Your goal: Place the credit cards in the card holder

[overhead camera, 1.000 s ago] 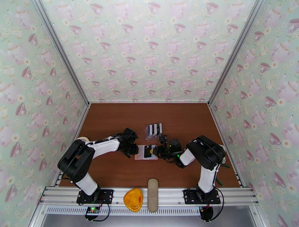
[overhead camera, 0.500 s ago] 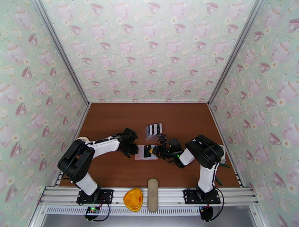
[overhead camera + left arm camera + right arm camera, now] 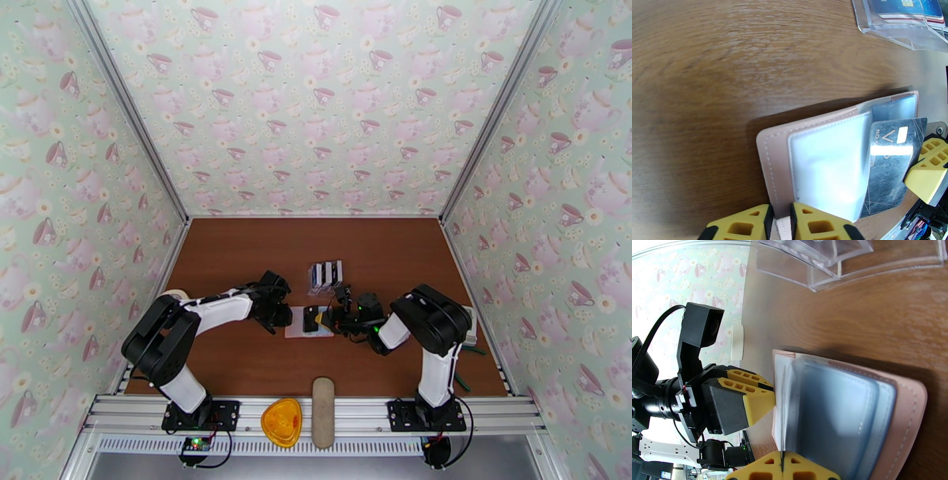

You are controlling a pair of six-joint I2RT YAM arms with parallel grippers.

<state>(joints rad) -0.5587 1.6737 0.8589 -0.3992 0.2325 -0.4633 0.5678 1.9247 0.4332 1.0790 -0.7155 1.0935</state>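
white and black arms (image 3: 223, 305) with yellow cut-out fingers (image 3: 755, 397) and thin black cables (image 3: 655, 331).

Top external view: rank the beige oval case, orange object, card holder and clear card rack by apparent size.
Beige oval case, orange object: alike, both nearer the camera.
Then card holder, partly covered.
Clear card rack smallest.

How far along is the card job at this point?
Done: the card holder lies open, left claw pinching its cover edge. In hand: right claw holds a black card partly over a translucent sleeve, not clearly seated. Left: several credit cards stand in the clear rack. Whether any sleeve already holds a card, I cannot tell.
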